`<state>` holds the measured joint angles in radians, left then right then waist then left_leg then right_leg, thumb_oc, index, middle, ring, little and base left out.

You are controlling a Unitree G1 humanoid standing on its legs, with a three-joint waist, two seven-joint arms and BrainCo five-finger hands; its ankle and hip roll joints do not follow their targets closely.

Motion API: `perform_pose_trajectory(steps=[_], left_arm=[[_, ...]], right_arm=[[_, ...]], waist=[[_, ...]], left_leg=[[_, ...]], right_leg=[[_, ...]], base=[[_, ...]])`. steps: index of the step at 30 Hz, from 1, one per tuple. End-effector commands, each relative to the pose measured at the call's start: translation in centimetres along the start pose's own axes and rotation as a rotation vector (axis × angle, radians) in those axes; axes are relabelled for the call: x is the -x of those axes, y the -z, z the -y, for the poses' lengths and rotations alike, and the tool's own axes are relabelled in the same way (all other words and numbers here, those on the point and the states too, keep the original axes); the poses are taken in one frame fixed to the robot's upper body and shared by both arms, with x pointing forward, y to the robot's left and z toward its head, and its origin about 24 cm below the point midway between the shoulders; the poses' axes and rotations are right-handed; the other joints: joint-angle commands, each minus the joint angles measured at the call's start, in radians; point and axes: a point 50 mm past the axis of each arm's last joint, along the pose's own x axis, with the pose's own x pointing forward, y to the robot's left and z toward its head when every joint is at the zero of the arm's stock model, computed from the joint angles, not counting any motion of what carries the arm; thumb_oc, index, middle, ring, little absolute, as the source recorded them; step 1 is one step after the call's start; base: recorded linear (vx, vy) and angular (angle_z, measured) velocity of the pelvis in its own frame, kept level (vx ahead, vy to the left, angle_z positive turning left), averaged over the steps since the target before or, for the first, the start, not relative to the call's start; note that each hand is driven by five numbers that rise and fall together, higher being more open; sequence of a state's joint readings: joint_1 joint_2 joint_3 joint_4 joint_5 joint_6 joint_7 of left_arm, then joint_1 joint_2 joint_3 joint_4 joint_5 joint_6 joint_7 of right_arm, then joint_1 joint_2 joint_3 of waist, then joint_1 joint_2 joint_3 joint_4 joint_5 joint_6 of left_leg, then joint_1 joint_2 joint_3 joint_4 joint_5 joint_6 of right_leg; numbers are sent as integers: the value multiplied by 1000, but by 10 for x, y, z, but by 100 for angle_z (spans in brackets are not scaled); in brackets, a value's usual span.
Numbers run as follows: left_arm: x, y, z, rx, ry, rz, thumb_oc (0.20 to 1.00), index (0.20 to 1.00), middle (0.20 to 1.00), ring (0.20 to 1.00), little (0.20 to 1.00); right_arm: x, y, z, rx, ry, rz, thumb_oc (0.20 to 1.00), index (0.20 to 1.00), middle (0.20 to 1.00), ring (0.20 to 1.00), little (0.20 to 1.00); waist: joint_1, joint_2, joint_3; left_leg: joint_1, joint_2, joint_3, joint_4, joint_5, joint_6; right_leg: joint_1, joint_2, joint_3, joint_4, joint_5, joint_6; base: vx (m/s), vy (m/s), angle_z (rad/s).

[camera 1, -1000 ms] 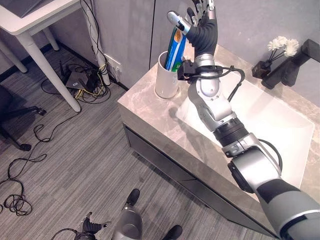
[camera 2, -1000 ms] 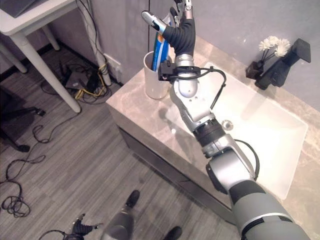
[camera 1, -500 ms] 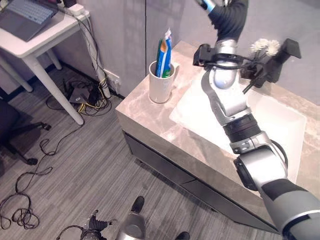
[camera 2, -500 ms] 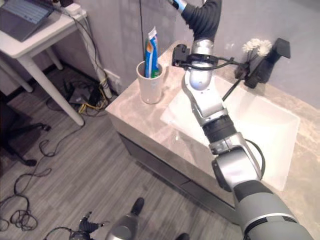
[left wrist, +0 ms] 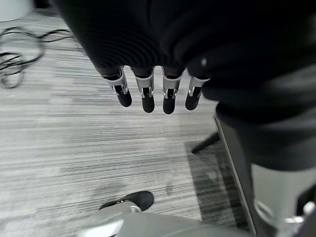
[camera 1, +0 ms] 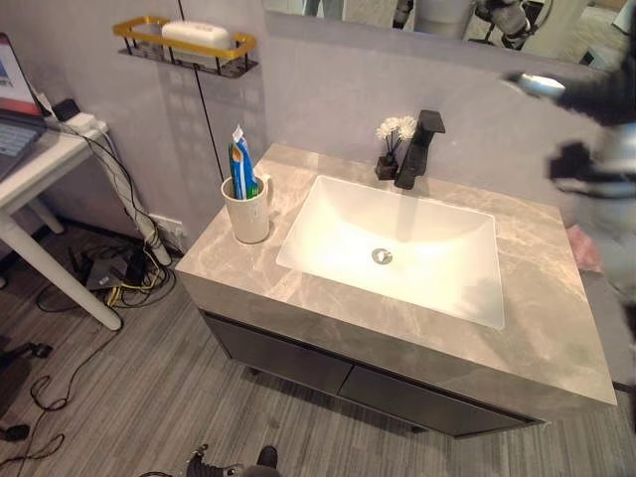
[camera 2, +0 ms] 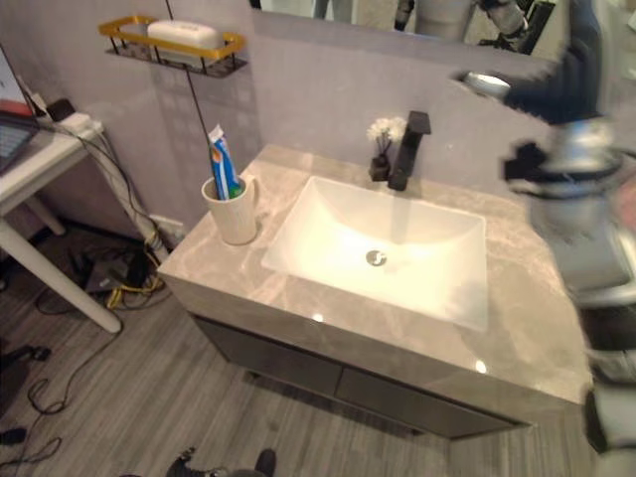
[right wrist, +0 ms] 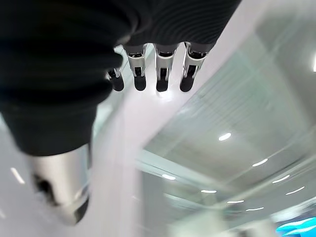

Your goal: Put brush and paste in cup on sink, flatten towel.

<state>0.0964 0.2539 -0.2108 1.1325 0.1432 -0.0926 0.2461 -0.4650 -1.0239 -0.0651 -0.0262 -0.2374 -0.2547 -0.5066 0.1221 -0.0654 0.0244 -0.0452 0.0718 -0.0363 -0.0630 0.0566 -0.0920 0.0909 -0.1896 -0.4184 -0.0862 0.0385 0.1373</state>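
A white cup (camera 1: 248, 211) stands upright on the marble counter, left of the basin. A blue toothpaste tube (camera 1: 240, 167) and a brush (camera 1: 260, 183) stick up out of it. My right hand (camera 1: 596, 97) is raised at the counter's far right, well away from the cup. In its wrist view its fingers (right wrist: 158, 74) are straight and hold nothing. A pink patch (camera 1: 586, 250), perhaps the towel, shows behind my right arm at the counter's right end. My left hand (left wrist: 148, 94) hangs low over the floor with straight fingers, empty.
The white basin (camera 1: 328, 214) fills the middle of the counter. A black tap (camera 1: 417, 149) and a small vase of white flowers (camera 1: 395, 131) stand behind it. A gold wall shelf (camera 1: 189, 40) hangs above the cup. A white table (camera 1: 30, 169) stands at the left.
The camera has pulled back and turned to face the whole sink. My right hand has left the cup and swung up to the right, empty. The tube stays in the cup.
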Motion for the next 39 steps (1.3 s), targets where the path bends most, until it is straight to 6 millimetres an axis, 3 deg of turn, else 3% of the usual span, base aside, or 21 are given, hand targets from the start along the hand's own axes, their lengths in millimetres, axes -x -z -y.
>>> perform_pose_trajectory(steps=[1,5,8,12,13,14,15,17,18,20,22,26,27,29,30,31,35,39], left_arm=[[-4,-5,4,-127,34,12,1000,1000,1000,1000,1000],[-3,-6,5,-110,26,15,1000,1000,1000,1000,1000],[-4,-10,4,-115,7,38,1000,1000,1000,1000,1000],[-5,-13,-8,-37,-52,51,1000,1000,1000,1000,1000],[-5,-13,-10,-23,-54,52,1000,1000,1000,1000,1000],[-5,-12,-10,-23,-55,50,1000,1000,1000,1000,1000],[-5,-16,-12,-5,-53,72,1000,1000,1000,1000,1000],[-4,-15,-14,13,-51,76,1000,1000,1000,1000,1000],[-4,-16,-14,19,-46,88,1000,1000,1000,1000,1000],[-2,-16,-17,18,-40,103,1000,1000,1000,1000,1000],[-1,-14,-17,7,-30,105,1000,1000,1000,1000,1000],[1,-9,-18,3,-14,108,1000,1000,1000,1000,1000],[3,-8,-20,25,-11,119,1000,1000,1000,1000,1000],[3,-8,-20,25,-12,117,1000,1000,1000,1000,1000],[6,-9,-23,49,17,149,1000,1000,1000,1000,1000],[7,-8,-23,50,17,147,1000,1000,1000,1000,1000],[19,-8,-33,69,62,226,1000,1000,1000,1000,1000],[29,-8,-45,106,94,282,1000,1000,1000,1000,1000]], right_arm=[[17,26,23,195,105,-89,1000,1000,1000,1000,1000],[67,62,49,429,96,-278,1000,1000,1000,1000,1000],[124,86,61,480,147,-531,1000,1000,1000,1000,1000],[194,101,50,393,169,-841,1000,1000,1000,1000,1000],[208,103,48,373,150,-906,1000,1000,1000,1000,1000],[208,103,48,369,149,-908,1000,1000,1000,1000,1000],[257,114,38,275,170,-1172,1000,1000,1000,1000,1000],[283,115,37,259,114,-1284,1000,1000,1000,1000,1000],[309,114,36,254,100,-1401,1000,1000,1000,1000,1000],[339,112,34,242,28,-1535,1000,1000,1000,1000,1000],[373,100,28,203,-18,-1690,1000,1000,1000,1000,1000],[400,82,6,38,-86,-1822,1000,1000,1000,1000,1000],[409,71,-7,-110,-53,-1873,1000,1000,1000,1000,1000],[409,71,-7,-113,-53,-1874,1000,1000,1000,1000,1000],[430,48,-25,-223,-254,-1944,1000,1000,1000,1000,1000],[430,48,-26,-224,-257,-1944,1000,1000,1000,1000,1000],[445,26,-43,-284,-623,-1931,1000,1000,1000,1000,1000],[445,15,-55,-341,-724,-1897,1000,1000,1000,1000,1000]], waist=[[-7,39,-22],[-49,62,-23],[-70,74,-18],[-105,77,-8],[-114,77,-6],[-113,75,-7],[-122,71,-2],[-130,67,0],[-132,66,1],[-132,64,3],[-133,65,4],[-137,65,10],[-135,66,13],[-136,64,12],[-126,64,18],[-129,63,17],[-113,63,32],[-103,65,48]], left_leg=[[-11,95,17,-24,56,-66],[-4,98,34,-24,53,-63],[-3,103,53,-24,47,-62],[-5,104,80,-24,41,-55],[-4,104,86,-24,40,-53],[-4,104,88,-24,39,-53],[7,105,103,-24,27,-52],[3,102,109,-24,31,-48],[4,100,113,-24,29,-46],[6,98,118,-24,27,-44],[4,97,122,-24,27,-44],[4,97,130,-24,27,-43],[2,96,130,-24,27,-43],[2,96,129,-24,27,-43],[0,95,125,-24,30,-44],[0,94,124,-24,30,-44],[5,94,112,-24,31,-42],[9,96,103,-24,34,-40]], right_leg=[[42,-37,1,-1,27,47],[30,-33,18,-1,31,44],[13,-29,38,-1,35,42],[-16,-29,77,-1,42,38],[-21,-29,83,-1,43,39],[-21,-29,85,-1,43,39],[-25,-31,101,-1,45,42],[-34,-37,107,-1,56,45],[-36,-38,107,-1,59,46],[-38,-41,112,-1,61,47],[-38,-43,114,-1,63,48],[-43,-47,116,-1,67,50],[-43,-49,115,-1,68,51],[-42,-49,114,-1,67,51],[-38,-48,107,-1,67,49],[-38,-48,106,-1,66,49],[-26,-45,92,5,60,46],[-18,-42,83,15,49,42]], base=[[-24,-28,-17],[-18,-12,-10],[-29,14,-21],[-14,13,-20],[-11,3,-19],[7,-1,-19],[-15,2,-25],[-27,-1,-27],[-11,5,-16],[-3,9,-6],[-8,7,-7],[-7,11,-10],[4,7,-4],[0,0,0],[0,0,0],[0,0,0],[6,-8,5],[1,-17,9]])
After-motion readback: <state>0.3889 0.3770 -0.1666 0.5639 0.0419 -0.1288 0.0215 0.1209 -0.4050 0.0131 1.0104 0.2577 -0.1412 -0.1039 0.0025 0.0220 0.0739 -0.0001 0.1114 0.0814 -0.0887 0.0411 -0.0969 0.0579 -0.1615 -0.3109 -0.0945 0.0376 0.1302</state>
